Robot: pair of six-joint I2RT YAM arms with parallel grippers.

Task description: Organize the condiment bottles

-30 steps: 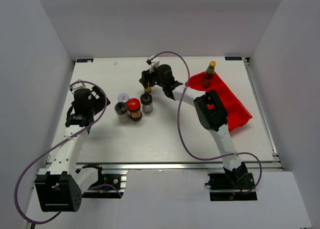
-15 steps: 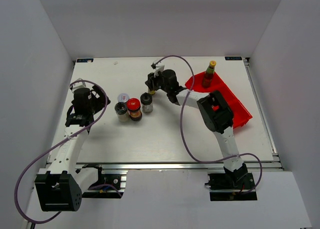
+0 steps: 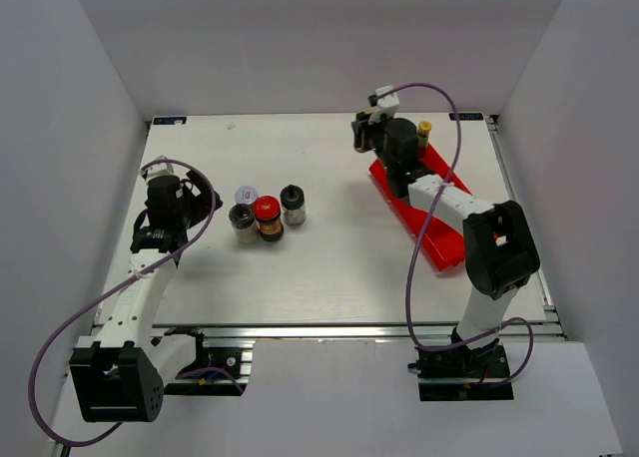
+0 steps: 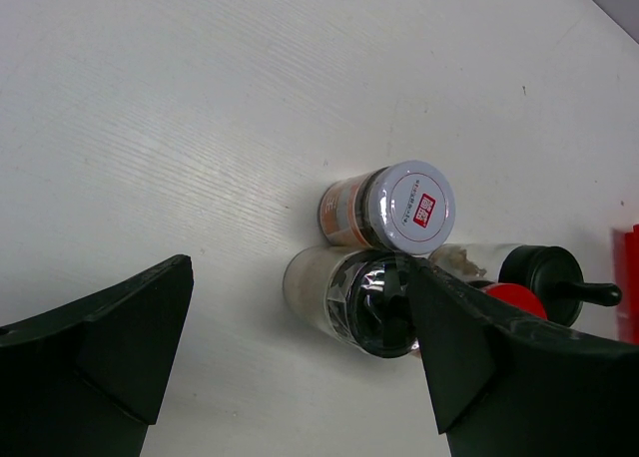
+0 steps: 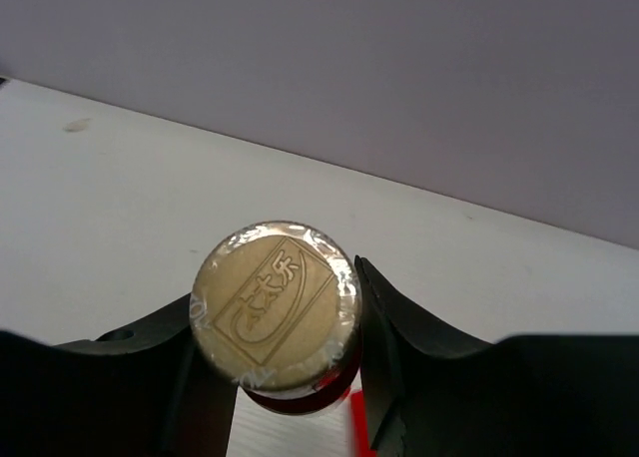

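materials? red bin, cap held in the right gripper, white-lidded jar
Red bin: looks like moulded plastic, with an even red colour and a slight sheen.
Bottle cap: dull gold, probably plastic, with an embossed logo. Crinkled clear film glints round its rim.
White-lidded jar: smooth white lid with a printed red mark, likely plastic. The clear body could be glass or plastic; cannot tell.

太太乐 on the gold cap (image 5: pixel 275 302)

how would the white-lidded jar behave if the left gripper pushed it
The white-lidded jar looks squat, so it likely slides rather than tips. A black-capped shaker stands right beside it and would probably shift too.
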